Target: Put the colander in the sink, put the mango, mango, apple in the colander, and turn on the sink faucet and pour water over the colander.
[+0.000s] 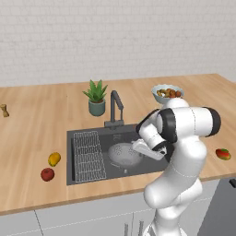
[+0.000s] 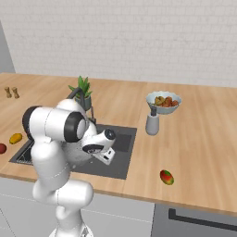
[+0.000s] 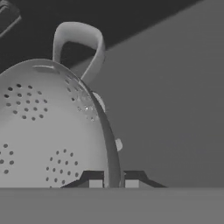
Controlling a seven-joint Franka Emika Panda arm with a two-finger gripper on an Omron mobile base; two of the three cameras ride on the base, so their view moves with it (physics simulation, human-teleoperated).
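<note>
At six o'clock of the hand view, the gripper (image 3: 110,183) is clamped on the rim of the colander (image 3: 43,131), fingers (image 3: 95,181) either side, inside the sink (image 1: 87,173).

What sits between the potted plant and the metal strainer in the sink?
The dark faucet stands between the potted plant and the colander, at the sink's back edge, seen from the left base view.
</note>
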